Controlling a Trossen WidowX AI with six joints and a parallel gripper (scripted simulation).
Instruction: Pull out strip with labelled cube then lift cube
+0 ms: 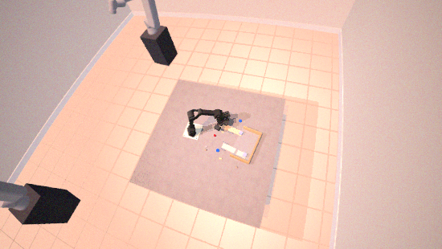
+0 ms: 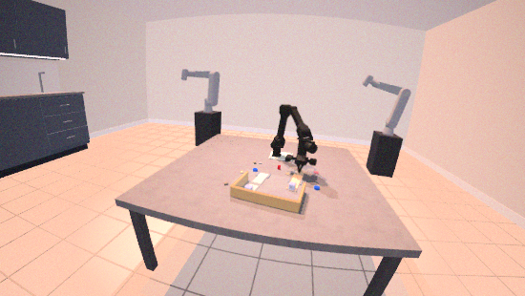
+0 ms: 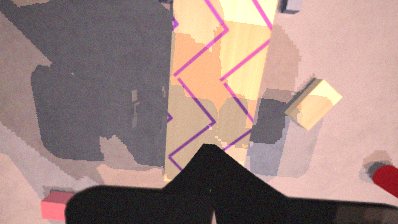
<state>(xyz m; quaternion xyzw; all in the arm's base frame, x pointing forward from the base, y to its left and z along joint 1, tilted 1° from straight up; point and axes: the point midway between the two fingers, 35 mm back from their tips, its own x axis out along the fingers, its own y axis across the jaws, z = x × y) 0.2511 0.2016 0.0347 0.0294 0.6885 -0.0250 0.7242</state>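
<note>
My gripper (image 1: pixel 225 126) (image 2: pixel 299 171) (image 3: pixel 208 150) is shut with nothing between its fingers. Its tips are at the near end of a pale yellow strip (image 1: pixel 234 130) (image 2: pixel 297 179) (image 3: pixel 195 57) with pink and purple zigzags; contact is hard to tell. A whitish cube (image 1: pixel 241 132) (image 2: pixel 292 186) stands on that strip's far end. Another pale strip (image 1: pixel 229 147) (image 2: pixel 261 179) lies apart from it, with a visible gap along its length, and a whitish cube (image 1: pixel 244 154) (image 2: pixel 249 187) at its far end. Labels are too small to read.
A low wooden wall (image 1: pixel 255 148) (image 2: pixel 267 199) borders the strips on three sides. A yellow block (image 3: pixel 320 100), a red piece (image 1: pixel 214 135) (image 2: pixel 279 167) (image 3: pixel 388 180) and a pink block (image 3: pixel 55 207) lie near the gripper. Blue pieces (image 1: pixel 240 120) (image 2: pixel 317 187) lie outside the wall.
</note>
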